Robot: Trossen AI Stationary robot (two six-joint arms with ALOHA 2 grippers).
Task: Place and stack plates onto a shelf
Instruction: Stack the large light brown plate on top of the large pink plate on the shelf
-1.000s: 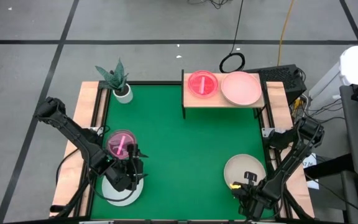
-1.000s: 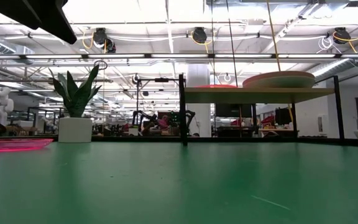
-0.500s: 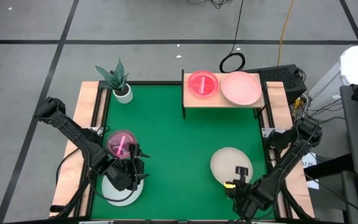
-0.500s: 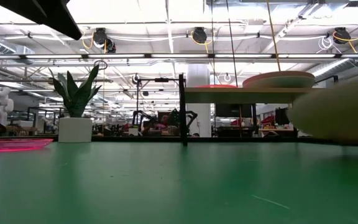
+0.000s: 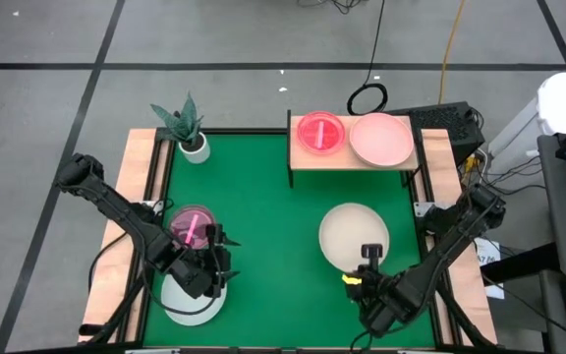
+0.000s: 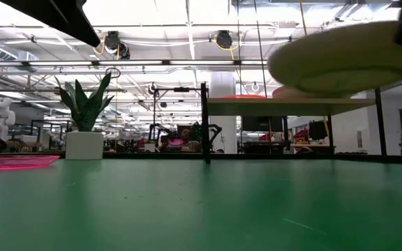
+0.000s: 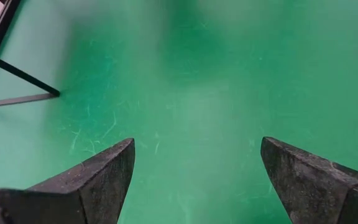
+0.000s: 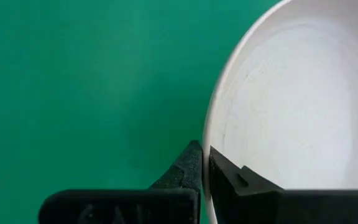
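A: High view: the right gripper [image 5: 366,267] has its jaws pinched on the near rim of a beige plate [image 5: 354,236], held above the counter [image 5: 273,216], right of centre and well short of the shelf [image 5: 352,155].

B: What could go wrong?

A: It is gripped only at one edge, so I judge it could tip or slip out if the arm swings fast. The shelf already carries a magenta plate [image 5: 319,132] on its left half and a pink plate [image 5: 381,139] on its right half. The beige one must land on the pink one; set off-centre, it could hang over the shelf's right or far edge and slide off.

B: Room to move?

A: The green stretch between the plate and the shelf is open. The shelf's near edge and dark legs are the things to clear, so the plate needs height.

B: The left arm?

A: The left gripper [image 5: 212,270] waits near left, jaws wide and holding nothing, beside another magenta plate [image 5: 191,227] and over a pale plate [image 5: 187,299].
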